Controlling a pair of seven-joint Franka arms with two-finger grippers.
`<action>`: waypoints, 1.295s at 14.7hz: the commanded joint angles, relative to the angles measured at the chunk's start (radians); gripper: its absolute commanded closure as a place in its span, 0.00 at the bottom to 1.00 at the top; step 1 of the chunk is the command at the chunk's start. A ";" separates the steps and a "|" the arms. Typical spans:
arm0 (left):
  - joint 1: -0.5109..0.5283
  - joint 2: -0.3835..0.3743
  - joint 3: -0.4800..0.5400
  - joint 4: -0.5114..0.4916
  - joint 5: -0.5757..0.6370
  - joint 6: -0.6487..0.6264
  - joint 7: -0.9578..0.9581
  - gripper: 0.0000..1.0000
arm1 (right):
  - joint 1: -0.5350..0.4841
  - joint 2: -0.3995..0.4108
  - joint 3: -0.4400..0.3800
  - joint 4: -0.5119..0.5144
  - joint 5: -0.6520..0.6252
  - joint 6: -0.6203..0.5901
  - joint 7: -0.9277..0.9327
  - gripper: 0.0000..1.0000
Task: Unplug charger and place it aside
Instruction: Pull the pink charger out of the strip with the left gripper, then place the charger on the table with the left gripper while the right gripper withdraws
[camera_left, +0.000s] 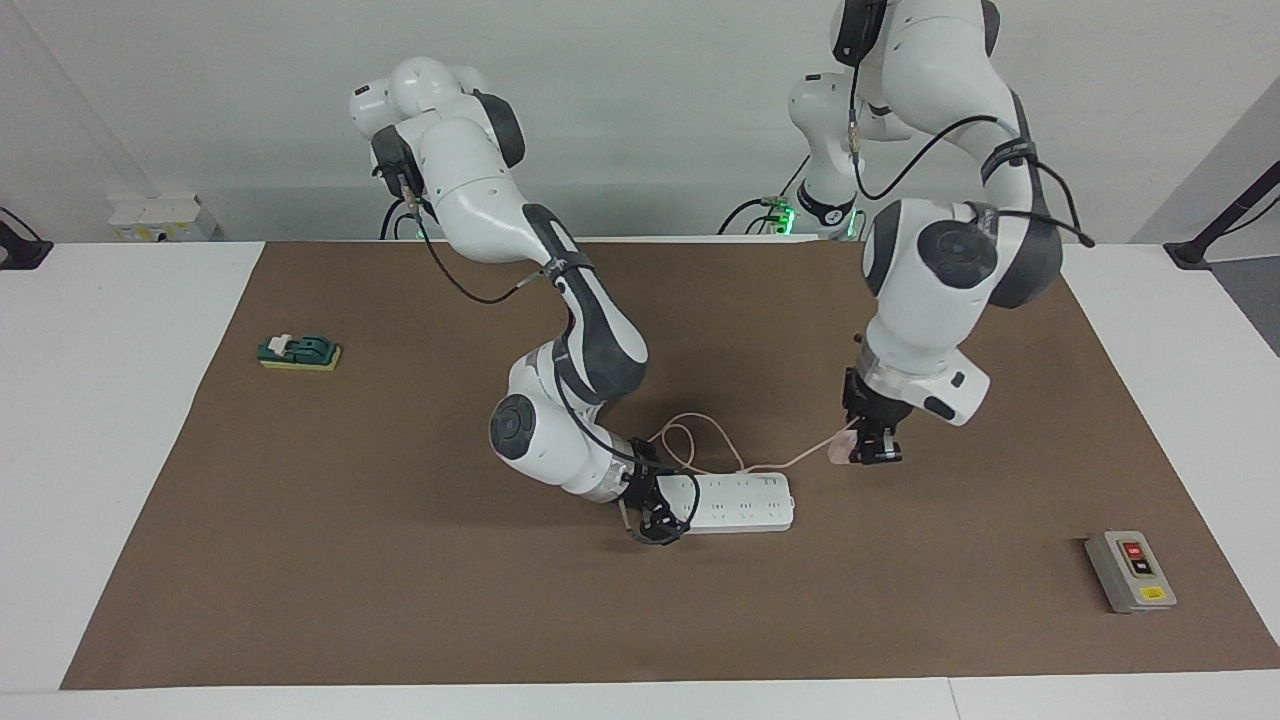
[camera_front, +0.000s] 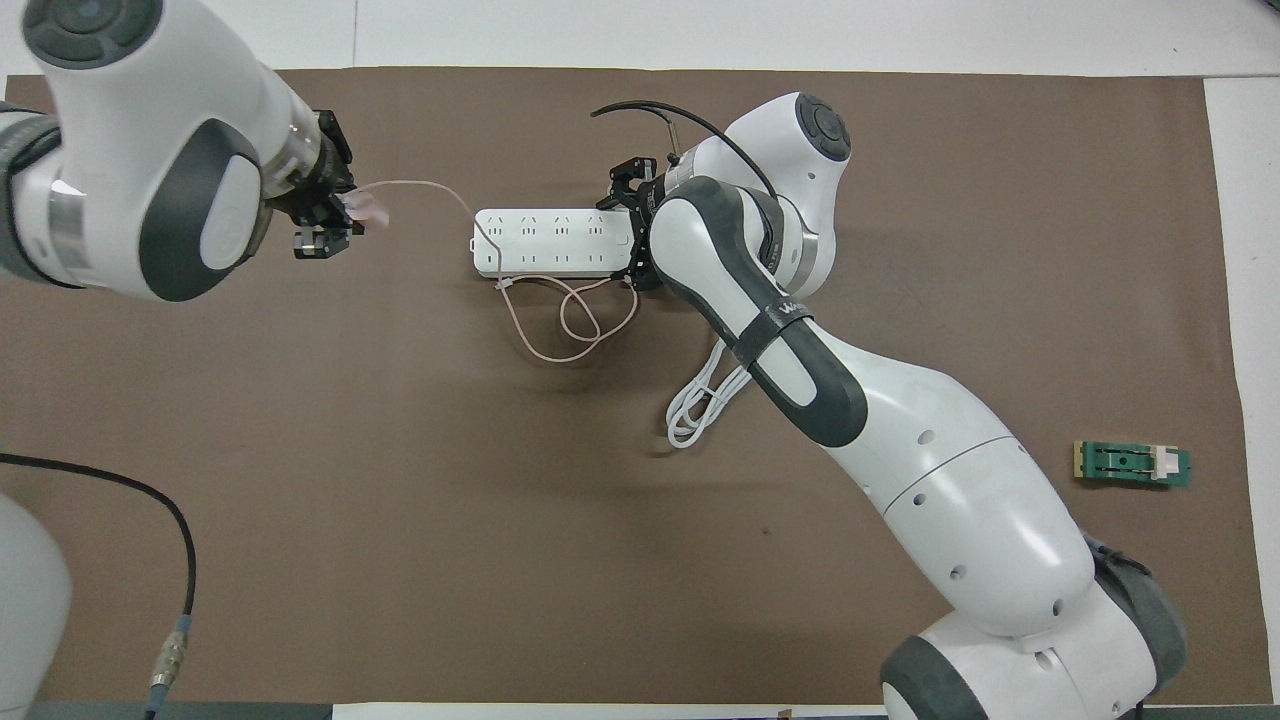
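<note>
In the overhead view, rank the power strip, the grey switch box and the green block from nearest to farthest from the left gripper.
Measured from the left gripper, shut on the pink charger above the mat:
1. Power strip: mid-table, with the right gripper at its end.
2. Grey switch box: hidden under the left arm overhead, at that arm's end of the table; a close second.
3. Green block: at the right arm's end.

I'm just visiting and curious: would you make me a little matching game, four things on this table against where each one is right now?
Things:
1. charger
2. power strip
3. grey switch box
4. green block

Places:
A. toward the right arm's end of the table
B. pinned at one end by the right gripper
C. held in the left gripper, above the mat
D. toward the left arm's end of the table

Pairs: 1-C, 2-B, 3-D, 4-A
</note>
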 joint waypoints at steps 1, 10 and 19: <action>0.100 -0.069 -0.004 -0.026 -0.050 -0.099 0.214 1.00 | -0.005 0.034 -0.006 0.020 -0.009 0.112 -0.014 0.00; 0.411 -0.118 -0.003 -0.027 -0.072 -0.213 0.911 1.00 | -0.017 -0.204 -0.119 -0.015 -0.028 -0.198 -0.013 0.00; 0.416 -0.294 -0.006 -0.477 -0.076 0.183 1.143 0.67 | -0.121 -0.512 -0.150 -0.127 -0.316 -0.519 -0.495 0.00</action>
